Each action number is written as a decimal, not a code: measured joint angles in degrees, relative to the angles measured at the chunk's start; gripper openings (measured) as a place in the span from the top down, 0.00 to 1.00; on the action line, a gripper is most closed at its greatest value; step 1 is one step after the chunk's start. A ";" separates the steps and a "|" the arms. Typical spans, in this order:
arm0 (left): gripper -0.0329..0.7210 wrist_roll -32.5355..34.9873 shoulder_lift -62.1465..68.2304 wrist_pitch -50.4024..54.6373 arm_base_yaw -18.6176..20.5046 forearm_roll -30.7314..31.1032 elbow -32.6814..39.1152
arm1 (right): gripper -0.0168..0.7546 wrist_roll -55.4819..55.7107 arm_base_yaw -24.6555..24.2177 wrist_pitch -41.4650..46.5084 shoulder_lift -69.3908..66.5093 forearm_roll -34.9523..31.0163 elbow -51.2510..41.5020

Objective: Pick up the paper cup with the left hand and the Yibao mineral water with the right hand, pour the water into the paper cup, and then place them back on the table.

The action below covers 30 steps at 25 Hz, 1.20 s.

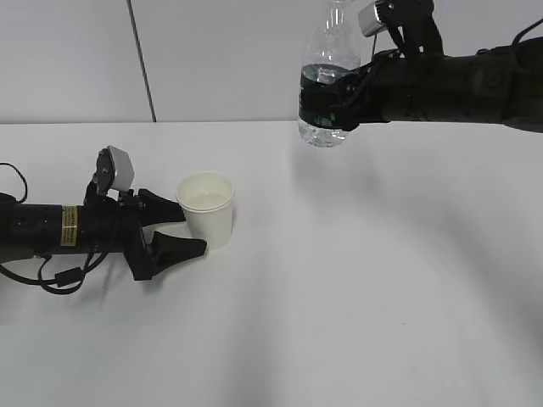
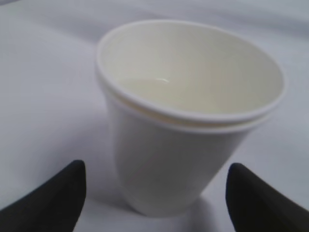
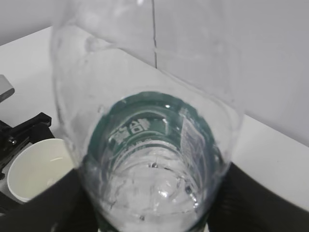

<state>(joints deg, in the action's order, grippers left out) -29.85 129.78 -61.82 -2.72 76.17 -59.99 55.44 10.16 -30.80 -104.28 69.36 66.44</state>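
Observation:
The paper cup point(image 1: 208, 210) stands upright on the white table point(image 1: 382, 297), with a shallow pool of water showing inside it point(image 2: 145, 89). My left gripper point(image 1: 194, 230) lies low on the table at the cup's left, open. Its black fingertips point(image 2: 65, 193) flank the cup's base point(image 2: 159, 183) with a gap on each side. My right gripper point(image 1: 335, 100) holds the Yibao mineral water point(image 1: 327, 51) upright, high above the table at the back right, shut on the green label band. In the right wrist view the bottle point(image 3: 154, 159) fills the frame, with the cup point(image 3: 34, 169) at lower left.
A grey wall with a dark vertical seam point(image 1: 142, 64) runs behind the table. The left arm's cables point(image 1: 51, 275) trail on the tabletop at the far left. The right arm point(image 1: 458, 89) stretches in from the upper right, well above the surface.

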 joint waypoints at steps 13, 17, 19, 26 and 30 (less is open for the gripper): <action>0.24 -12.34 -8.74 5.75 5.69 16.57 0.14 | 0.40 -0.13 0.00 -0.27 0.00 -0.11 0.00; 0.24 -21.30 -12.69 13.01 6.13 23.67 0.14 | 0.40 -0.22 0.00 -0.33 0.00 -0.11 0.00; 0.24 -26.91 -14.60 16.02 6.13 26.94 0.25 | 0.40 -0.22 0.00 -0.33 0.00 -0.11 0.00; 0.24 -47.27 -21.40 24.04 6.13 28.62 0.60 | 0.40 -0.26 0.00 -1.48 0.00 -0.33 0.00; 0.24 -56.26 -25.11 27.35 6.13 28.62 0.60 | 0.40 -0.26 0.00 -2.00 0.00 -0.33 0.00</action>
<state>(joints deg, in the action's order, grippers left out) -86.12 104.67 -34.47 3.40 104.78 -59.39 55.18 10.16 -32.80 -104.28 69.03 66.44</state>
